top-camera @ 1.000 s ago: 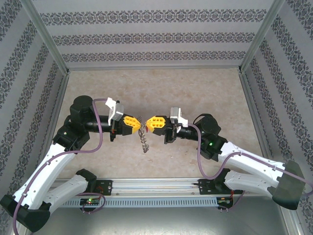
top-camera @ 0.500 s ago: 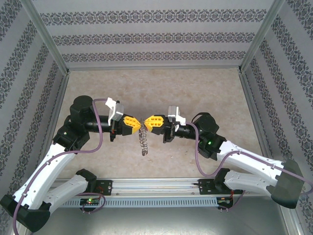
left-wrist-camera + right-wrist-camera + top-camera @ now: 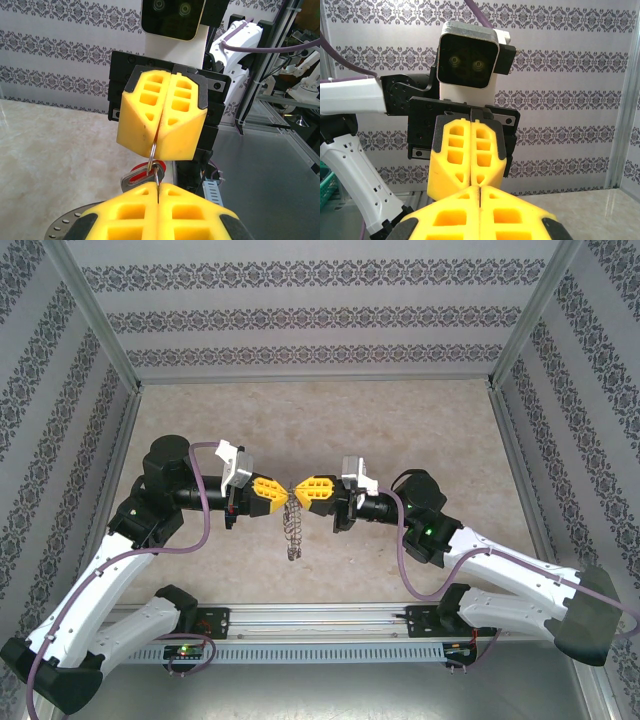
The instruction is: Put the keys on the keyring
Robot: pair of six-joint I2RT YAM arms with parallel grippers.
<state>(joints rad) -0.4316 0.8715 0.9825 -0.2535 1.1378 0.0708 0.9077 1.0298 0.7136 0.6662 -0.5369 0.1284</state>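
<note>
My left gripper (image 3: 279,494) and right gripper (image 3: 303,490) meet tip to tip above the table's middle, both shut. In the left wrist view a thin metal loop of the keyring (image 3: 152,150) runs from the closed seam of the right gripper (image 3: 158,148) into the closed seam of my left gripper (image 3: 159,186). The keys (image 3: 140,176), a red tag in a grey metal frame, hang on that loop just left of my fingertips. From above, a coiled grey chain (image 3: 291,526) dangles below the meeting point. In the right wrist view the right gripper (image 3: 479,188) faces the left gripper (image 3: 471,176), with the ring hidden.
The beige table top (image 3: 400,430) is boxed in by patterned walls (image 3: 320,315) and aluminium posts (image 3: 515,435). A metal rail (image 3: 320,625) with both arm bases runs along the near edge.
The right gripper has edged a little left, closing the gap to the left gripper. The hanging chain has swung slightly left. The left arm has held still.
</note>
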